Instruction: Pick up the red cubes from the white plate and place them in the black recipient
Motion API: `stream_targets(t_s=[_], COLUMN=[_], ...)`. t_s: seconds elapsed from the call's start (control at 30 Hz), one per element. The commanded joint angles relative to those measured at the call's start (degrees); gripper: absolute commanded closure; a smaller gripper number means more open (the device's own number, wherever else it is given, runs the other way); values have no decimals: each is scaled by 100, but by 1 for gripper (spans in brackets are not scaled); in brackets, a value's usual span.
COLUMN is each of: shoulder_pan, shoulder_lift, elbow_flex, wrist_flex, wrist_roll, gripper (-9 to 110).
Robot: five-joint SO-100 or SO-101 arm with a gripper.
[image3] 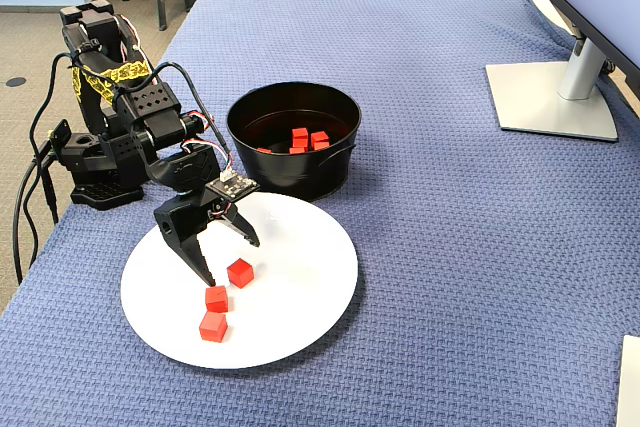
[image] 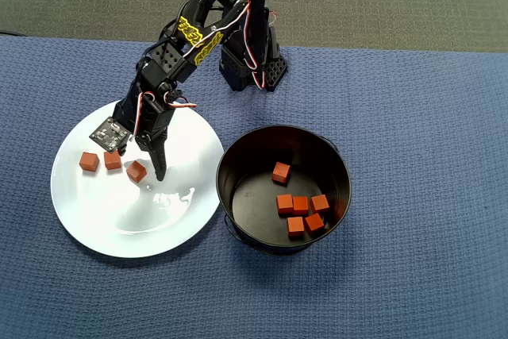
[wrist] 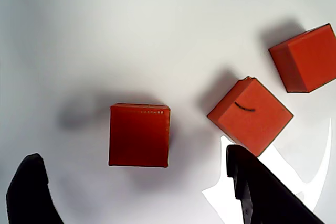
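Three red cubes lie in a row on the left part of the white plate (image: 159,228): one (image: 89,161), a second (image: 113,159) and a third (image: 136,171). My gripper (image: 141,160) hangs open just above the plate, its black fingers (wrist: 262,192) astride the third cube (wrist: 139,135) without touching it. In the wrist view the other two cubes (wrist: 250,115) (wrist: 306,59) lie off to the right. The fixed view shows the open gripper (image3: 232,262) over that cube (image3: 240,272). The black recipient (image: 238,152) stands right of the plate and holds several red cubes (image: 301,204).
The arm's base (image: 252,65) stands behind the plate on the blue cloth (image: 413,117), with cables (image3: 30,197) trailing off the table edge. A monitor foot (image3: 550,97) sits at the far right in the fixed view. The recipient's rim nearly touches the plate.
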Motion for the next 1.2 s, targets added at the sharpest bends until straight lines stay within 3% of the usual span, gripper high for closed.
stream_targets(t_s=[0.0,0.9,0.97,1.07,1.17], shoulder_pan=[-18,-598,-615,-624,-615], shoulder_lift=[44,-290,-290,-272,-220], elbow_flex=[44,-88,-114,-114,-123], wrist_flex=[-185,-536,-527,-545,-562], wrist_roll=[114,923,967,1020,1063], gripper=[63,75,82,101,101])
